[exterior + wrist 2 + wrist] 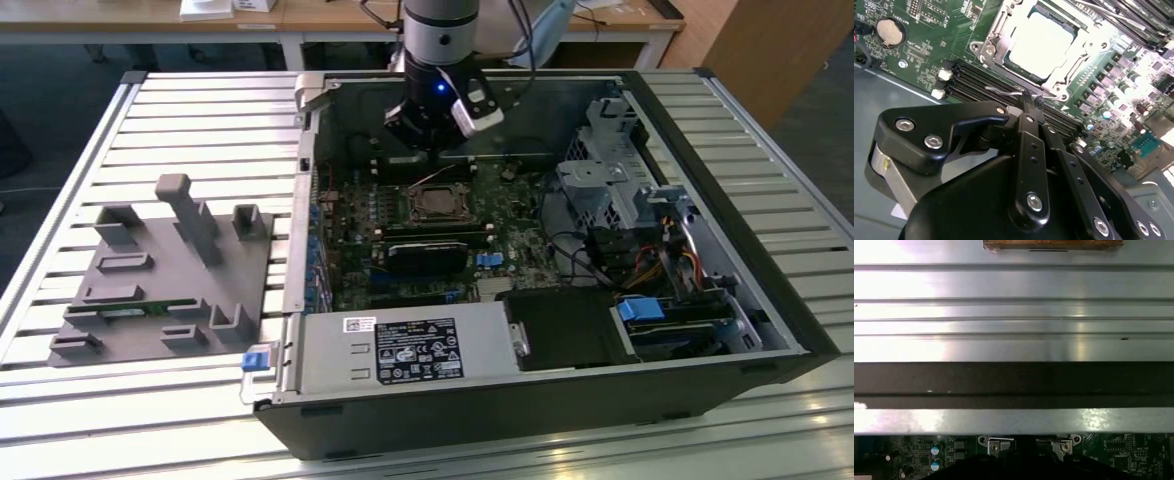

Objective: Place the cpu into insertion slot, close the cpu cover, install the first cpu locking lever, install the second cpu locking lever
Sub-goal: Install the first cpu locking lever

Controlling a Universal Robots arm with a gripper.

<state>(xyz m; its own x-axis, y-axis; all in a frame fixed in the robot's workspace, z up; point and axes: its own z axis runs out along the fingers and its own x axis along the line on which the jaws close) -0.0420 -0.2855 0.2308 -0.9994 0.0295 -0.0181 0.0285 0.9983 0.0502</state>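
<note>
Gripper beside covered cpu, closed

Cpu in insertion slot – cpu cover over it.

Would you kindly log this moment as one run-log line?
cpu: seated in insertion slot | cpu cover: closed | gripper: shut on locking lever

My exterior view looks down from high up at the open computer case on the slatted table, taking in the whole bench, arm included. My second wrist view sits close behind the gripper, peering past it at the motherboard. My first wrist view faces down, close in, across the case wall to table slats beyond. Both wrist views share the board.
</note>
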